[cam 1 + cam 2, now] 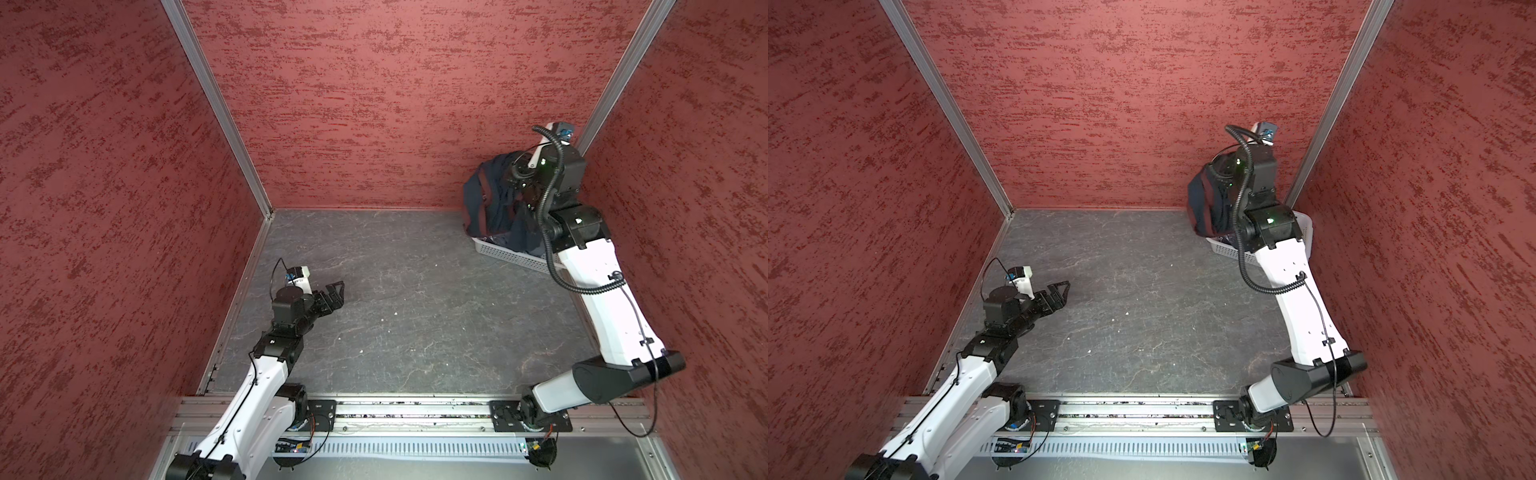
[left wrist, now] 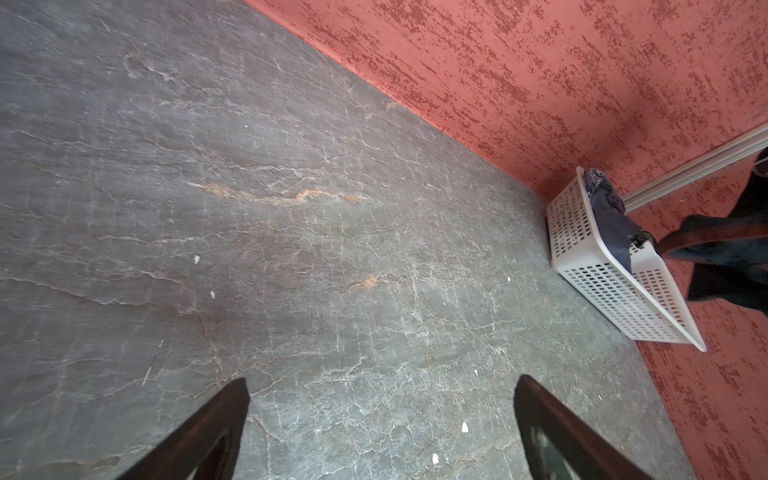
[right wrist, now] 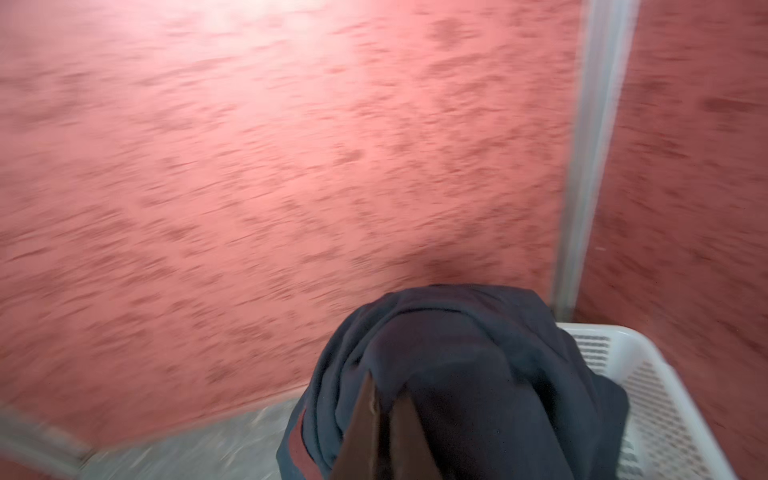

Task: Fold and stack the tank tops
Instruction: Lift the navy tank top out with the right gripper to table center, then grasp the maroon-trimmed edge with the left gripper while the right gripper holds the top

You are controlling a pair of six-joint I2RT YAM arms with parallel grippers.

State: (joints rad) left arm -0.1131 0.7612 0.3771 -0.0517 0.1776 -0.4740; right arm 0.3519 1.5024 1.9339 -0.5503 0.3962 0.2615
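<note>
Grey marbled tabletop (image 1: 415, 324) sits between red textured walls. At the left, the left gripper (image 1: 336, 294) hovers over bare surface, its jaws wide apart and holding nothing. Far to its right, the right gripper (image 3: 386, 385) is clamped on the navy tank top (image 1: 484, 195), which hangs bunched from it over the white basket (image 1: 511, 254). The blue-grey tank top (image 2: 611, 216) lies inside that basket, below the right gripper.

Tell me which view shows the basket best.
Left wrist view: the basket shows two full perforated walls and most of its rim, in focus. In both top views the navy top and right arm hide much of it. The right wrist view catches only one blurred corner.
</note>
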